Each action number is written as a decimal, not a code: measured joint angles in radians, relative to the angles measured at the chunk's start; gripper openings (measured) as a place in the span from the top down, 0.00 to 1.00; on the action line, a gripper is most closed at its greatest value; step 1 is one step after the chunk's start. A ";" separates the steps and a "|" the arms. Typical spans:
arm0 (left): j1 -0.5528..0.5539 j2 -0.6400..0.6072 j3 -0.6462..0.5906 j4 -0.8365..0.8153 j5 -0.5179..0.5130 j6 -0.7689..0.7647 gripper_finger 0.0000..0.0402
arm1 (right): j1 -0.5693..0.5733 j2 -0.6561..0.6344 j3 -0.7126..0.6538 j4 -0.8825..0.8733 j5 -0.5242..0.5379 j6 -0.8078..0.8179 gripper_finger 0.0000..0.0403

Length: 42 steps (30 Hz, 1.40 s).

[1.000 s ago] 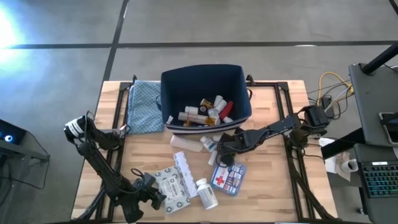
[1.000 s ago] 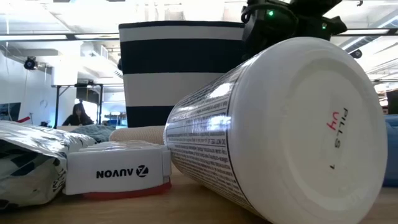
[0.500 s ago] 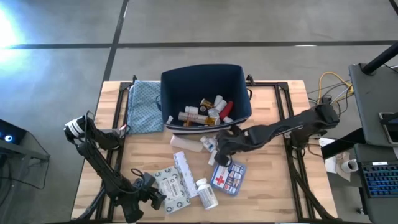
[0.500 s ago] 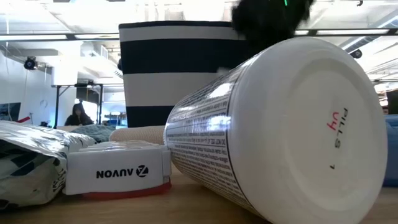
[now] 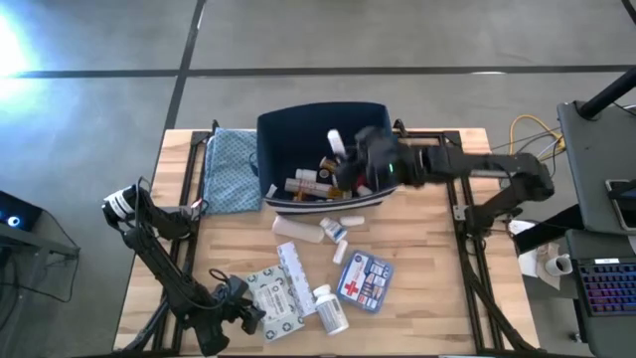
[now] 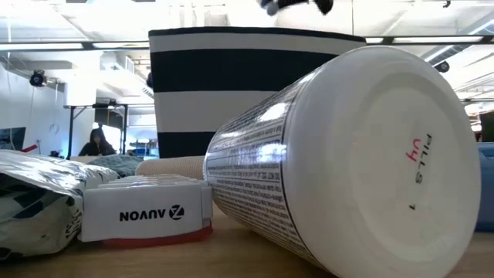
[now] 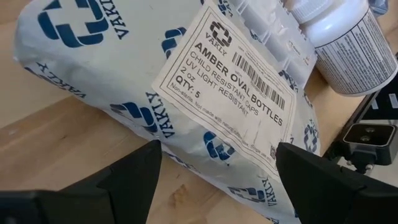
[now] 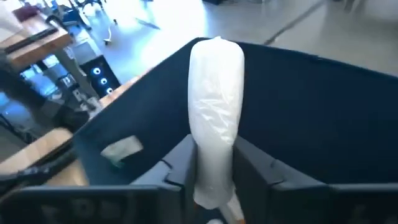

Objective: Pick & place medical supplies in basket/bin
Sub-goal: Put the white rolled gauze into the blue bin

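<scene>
A wooden bench (image 5: 427, 288) is seen from above, with two dark robot arms at its sides. At the front left corner, the left gripper (image 5: 237, 310) is parked low, its fingers spread apart with nothing between them; just beyond them a grey-white printed packet (image 7: 180, 93) labelled for amber oval bottles is lying flat on the wood. Beside the packet, a white pill organiser strip (image 5: 295, 270) and a white pill bottle (image 5: 330, 308) on its side are found near the front edge. At the back left of the bench, a blue patterned cloth (image 5: 231, 169) is spread next to the dark navy bin (image 5: 288, 129), which is set against the back edge at the middle. Several white bottles and a red bottle (image 5: 362, 177) are already lying inside the bin. Just in front of the bin, a few small white tubes (image 5: 334, 229) are left on the wood, and nearer the front a blue-white first-aid box (image 5: 363, 280) with a red cross is placed. Over the bin's right half, the right gripper (image 5: 348, 159) is held above the opening, opening around a white wrapped tube (image 8: 214, 124) that is upright between its fingers.
</scene>
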 joint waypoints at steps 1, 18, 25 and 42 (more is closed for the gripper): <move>0.000 0.000 0.000 0.001 0.000 0.000 0.27 | -0.038 0.008 0.007 -0.002 -0.039 0.001 0.75; 0.000 0.000 0.000 0.002 0.000 0.000 0.27 | 0.095 0.025 0.043 -0.038 0.003 -0.299 0.23; 0.000 0.000 0.000 -0.004 0.002 0.000 0.27 | 0.383 0.026 0.042 -0.327 0.345 0.047 0.26; 0.000 0.000 0.000 -0.027 0.003 0.000 0.27 | 0.559 0.067 -0.414 -0.427 0.152 0.633 0.31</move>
